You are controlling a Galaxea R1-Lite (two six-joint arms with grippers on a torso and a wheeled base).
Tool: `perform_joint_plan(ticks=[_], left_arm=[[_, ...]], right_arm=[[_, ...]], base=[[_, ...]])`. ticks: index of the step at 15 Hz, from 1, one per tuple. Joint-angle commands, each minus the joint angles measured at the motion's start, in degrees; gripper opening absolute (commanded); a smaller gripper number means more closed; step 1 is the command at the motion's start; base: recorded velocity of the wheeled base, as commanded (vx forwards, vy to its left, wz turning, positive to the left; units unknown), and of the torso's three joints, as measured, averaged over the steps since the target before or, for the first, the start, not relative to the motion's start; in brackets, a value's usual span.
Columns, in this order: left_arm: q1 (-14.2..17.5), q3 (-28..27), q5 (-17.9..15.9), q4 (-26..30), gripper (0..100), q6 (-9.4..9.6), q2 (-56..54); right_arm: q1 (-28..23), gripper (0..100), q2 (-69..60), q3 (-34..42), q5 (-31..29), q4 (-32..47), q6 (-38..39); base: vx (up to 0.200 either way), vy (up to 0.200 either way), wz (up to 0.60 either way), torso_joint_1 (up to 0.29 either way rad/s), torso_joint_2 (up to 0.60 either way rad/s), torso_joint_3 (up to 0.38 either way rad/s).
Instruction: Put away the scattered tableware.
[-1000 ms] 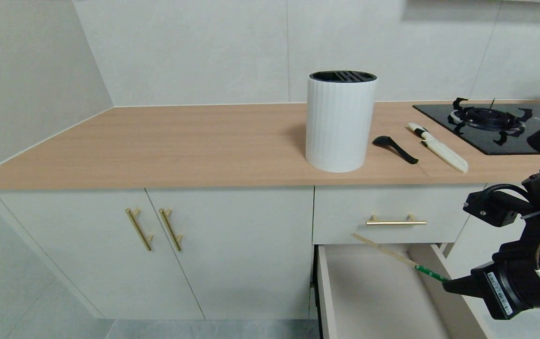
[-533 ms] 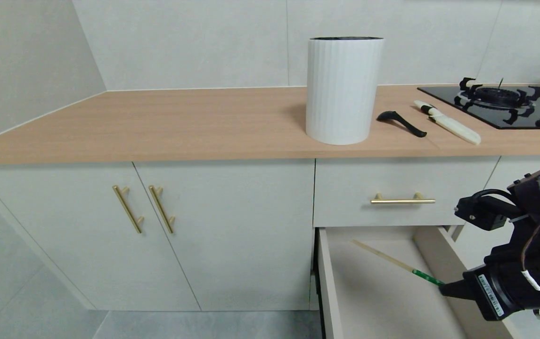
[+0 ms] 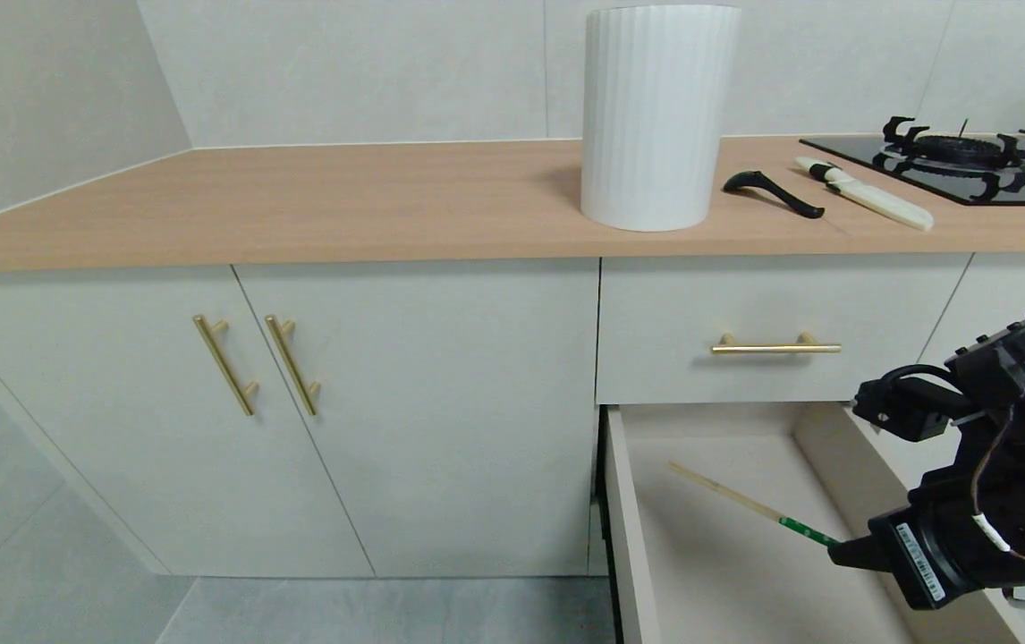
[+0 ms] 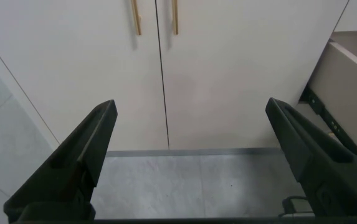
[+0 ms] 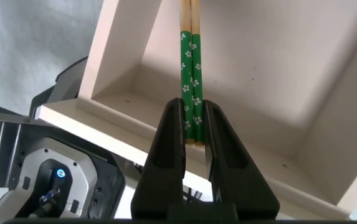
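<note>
My right gripper [image 3: 839,547] [image 5: 192,130] is shut on a pair of wooden chopsticks [image 3: 749,505] [image 5: 190,93] with green patterned ends. The chopsticks slant over the inside of the open lower drawer [image 3: 629,537] [image 5: 109,68] below the counter. On the wooden counter [image 3: 343,197] lie a black spoon [image 3: 772,192] and a white-sheathed knife [image 3: 870,204], right of a tall white ribbed holder [image 3: 656,116]. My left gripper [image 4: 190,162] hangs open and empty in front of the cabinet doors [image 4: 166,68], above the floor.
A closed drawer with a gold handle [image 3: 776,347] sits above the open one. Two cabinet doors with gold handles [image 3: 258,362] are at the left. A black gas hob [image 3: 960,156] occupies the counter's right end. Grey tiled floor [image 3: 387,613] lies below.
The head camera has dropped lower, so the counter rises in the picture and the drawer shows more of its inside. The right gripper still holds the chopsticks over the drawer, slightly lower.
</note>
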Motion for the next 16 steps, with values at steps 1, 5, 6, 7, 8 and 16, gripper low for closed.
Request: perform_joint_plan(ticks=[1,5,6,7,8,16], left_arm=[[0.0,0.0,0.0,0.0,100,0.00,0.0],[0.0,0.0,0.0,0.0,100,0.00,0.0],[0.0,0.0,0.0,0.0,100,0.00,0.0],[0.0,0.0,0.0,0.0,100,0.00,0.0],[0.0,0.0,0.0,0.0,100,0.00,0.0],[0.0,0.0,0.0,0.0,100,-0.09,0.0]], right_arm=[[0.0,0,0.6,0.0,0.0,0.0,0.0],[-0.2,0,4.4,0.0,-0.1,-1.1,0.1],[-0.2,0,5.5,-0.1,-0.5,-1.2,0.1],[-0.3,0,8.3,-0.2,-3.2,-2.1,0.3],[-0.6,0,11.5,-0.2,-5.6,-3.3,0.6],[-2.5,0,22.3,2.5,-4.9,-17.3,3.9]], base=[[0.000,0.000,0.00,-0.007,0.03,0.061],[0.000,0.000,0.00,0.000,0.00,0.000],[0.000,0.000,0.00,0.000,0.00,0.000],[0.000,0.000,0.00,0.000,0.00,0.000],[0.000,0.000,0.00,0.000,0.00,0.000],[0.000,0.000,0.00,0.000,0.00,0.000]])
